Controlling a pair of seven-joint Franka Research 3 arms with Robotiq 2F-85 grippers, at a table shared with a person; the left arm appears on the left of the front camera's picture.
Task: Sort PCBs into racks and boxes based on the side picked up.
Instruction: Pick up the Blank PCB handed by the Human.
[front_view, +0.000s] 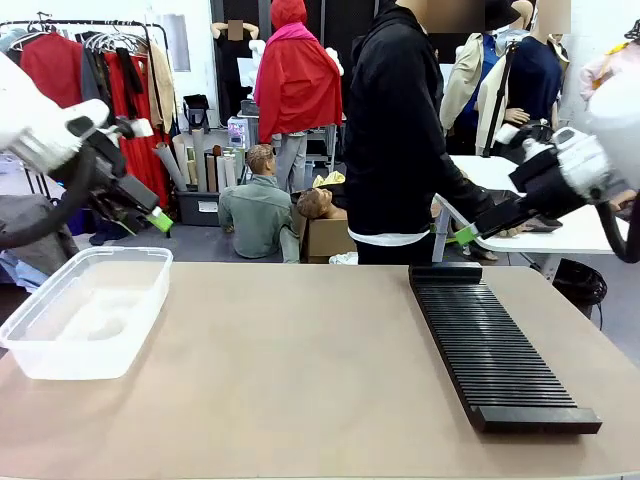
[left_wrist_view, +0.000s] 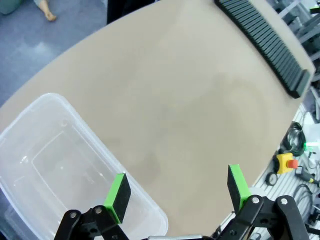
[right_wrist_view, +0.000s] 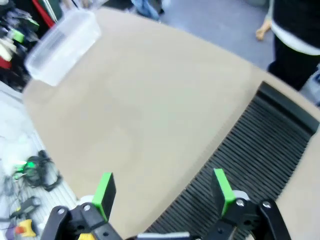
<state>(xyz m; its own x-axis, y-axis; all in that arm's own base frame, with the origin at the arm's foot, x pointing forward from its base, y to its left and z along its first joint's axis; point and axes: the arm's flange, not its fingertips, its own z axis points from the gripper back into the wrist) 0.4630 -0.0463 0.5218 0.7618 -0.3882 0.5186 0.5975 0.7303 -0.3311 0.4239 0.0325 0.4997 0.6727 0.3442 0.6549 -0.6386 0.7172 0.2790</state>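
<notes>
Both arms hang up off the table (front_view: 280, 370), each moving near its own drop-off spot. The left gripper (left_wrist_view: 178, 192) hovers above the clear tub (front_view: 60, 345), which sits at the table's left side. Its fingers are spread wide with nothing between them. The right gripper (right_wrist_view: 164, 190) is just as open and empty, held up over the far end of the long black slotted rack (front_view: 490, 340) on the right. A person in black (front_view: 400, 130) stands at the far edge. My guess is the arms are poised this way so either can take a board when one is offered.
</notes>
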